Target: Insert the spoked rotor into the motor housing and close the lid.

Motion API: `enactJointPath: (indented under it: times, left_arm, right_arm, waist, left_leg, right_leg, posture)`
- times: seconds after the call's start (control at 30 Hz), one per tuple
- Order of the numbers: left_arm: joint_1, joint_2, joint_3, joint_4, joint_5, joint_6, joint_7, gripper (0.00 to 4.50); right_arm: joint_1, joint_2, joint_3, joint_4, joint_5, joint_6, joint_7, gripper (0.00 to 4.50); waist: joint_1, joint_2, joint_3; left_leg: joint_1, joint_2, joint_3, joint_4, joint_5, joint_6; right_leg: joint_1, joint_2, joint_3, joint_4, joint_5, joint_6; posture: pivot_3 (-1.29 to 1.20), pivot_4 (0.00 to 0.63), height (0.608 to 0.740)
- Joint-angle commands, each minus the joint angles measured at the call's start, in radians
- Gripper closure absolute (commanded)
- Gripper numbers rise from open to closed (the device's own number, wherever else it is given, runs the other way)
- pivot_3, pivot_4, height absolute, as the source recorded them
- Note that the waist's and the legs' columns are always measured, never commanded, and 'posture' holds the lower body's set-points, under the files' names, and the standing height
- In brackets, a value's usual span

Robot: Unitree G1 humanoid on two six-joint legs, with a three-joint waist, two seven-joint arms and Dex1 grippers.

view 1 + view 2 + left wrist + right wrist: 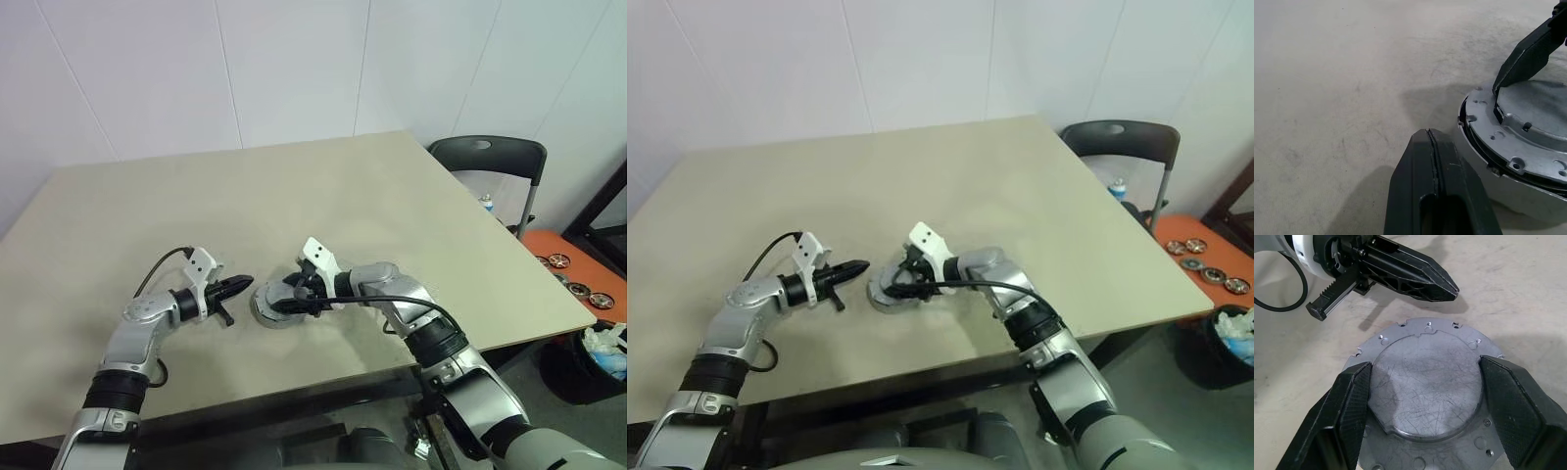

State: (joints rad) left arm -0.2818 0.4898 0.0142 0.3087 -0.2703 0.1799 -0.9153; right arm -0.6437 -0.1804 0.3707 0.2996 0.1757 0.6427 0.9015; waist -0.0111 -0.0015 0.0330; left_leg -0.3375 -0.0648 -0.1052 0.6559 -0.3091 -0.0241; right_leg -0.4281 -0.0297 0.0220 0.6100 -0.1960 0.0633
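Observation:
The silver-grey lid (1425, 387) lies flat on top of the motor housing (1518, 200), near the table's front edge. A thin dark gap shows under the lid's rim. My right gripper (1426, 366) reaches in from the right, its two fingers set against opposite sides of the lid's raised round centre. My left gripper (245, 285) is shut with nothing in it. Its tip (1427, 134) hovers just off the housing's left side without touching. The spoked rotor is hidden.
The beige table (294, 196) stretches far back and to both sides. Off its right edge stand a black chair (490, 157), an orange tray (568, 269) with round parts, and a bin (602, 348).

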Motion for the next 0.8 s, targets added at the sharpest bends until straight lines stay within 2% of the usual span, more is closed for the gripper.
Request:
enactJointPath:
  times: [0.03, 0.27, 0.6, 0.8]
  left_arm:
    - [-0.005, 0.002, 0.001, -0.037, 0.001, -0.017, -0.004, 4.5]
    - [-0.001, 0.004, -0.003, -0.04, 0.003, -0.013, -0.007, 4.5]
    - [-0.001, 0.003, -0.006, -0.044, 0.006, -0.008, -0.009, 4.5]
    - [-0.01, -0.009, -0.013, -0.058, 0.003, -0.01, -0.005, 4.5]
  right_arm:
    - [-0.022, -0.014, -0.012, 0.003, -0.037, -0.043, -0.037, 1.37]
    - [-0.027, 0.011, -0.019, 0.031, -0.056, -0.074, -0.094, 1.37]
    - [0.007, -0.044, 0.081, 0.009, -0.105, -0.04, -0.027, 1.37]
    - [0.009, -0.031, 0.066, 0.023, -0.107, -0.038, -0.055, 1.37]
  waist:
    - [0.0, 0.0, 0.0]
    - [0.0, 0.0, 0.0]
    - [0.001, 0.0, 0.0]
    - [0.002, 0.0, 0.0]
  left_leg:
    - [0.0, 0.0, 0.0, 0.0, 0.0, 0.0]
    - [0.0, 0.0, 0.0, 0.003, 0.0, 0.0]
    - [0.0, 0.0, 0.0, 0.006, 0.0, 0.0]
    - [0.0, -0.002, 0.0, 0.006, -0.001, 0.001]
  right_leg:
    - [0.0, 0.0, 0.0, 0.0, 0.0, 0.0]
    - [0.0, 0.0, 0.0, 0.002, 0.0, 0.0]
    - [0.002, 0.0, -0.001, 0.003, 0.0, 0.0]
    - [0.002, -0.001, -0.001, 0.002, 0.0, 0.0]
  posture:
    - [0.0, 0.0, 0.74]
    - [0.0, 0.0, 0.74]
    - [0.0, 0.0, 0.74]
    - [0.0, 0.0, 0.74]
